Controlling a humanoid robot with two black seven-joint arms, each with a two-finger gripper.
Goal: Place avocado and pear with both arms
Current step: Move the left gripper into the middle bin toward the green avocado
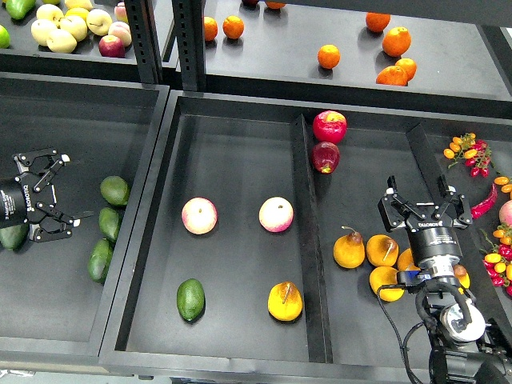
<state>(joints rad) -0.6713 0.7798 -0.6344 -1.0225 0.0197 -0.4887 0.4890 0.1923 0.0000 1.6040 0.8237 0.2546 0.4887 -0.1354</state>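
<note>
The dark green avocado (190,299) lies at the front left of the middle tray (240,164). The bright yellow-orange pear (285,302) lies at the front right of that tray, near the divider. My left gripper (59,196) is open and empty over the left tray, left of several lighter avocados (114,190). My right gripper (424,202) is open and empty above the duller orange-brown pears (349,249) in the right compartment.
Two pink-and-yellow apples (199,215) (276,214) lie mid-tray. Two red apples (329,126) lie just right of the divider's back end. Oranges (329,56) and pale apples (72,24) sit on the back shelf. Chillies and small tomatoes (472,156) lie at far right.
</note>
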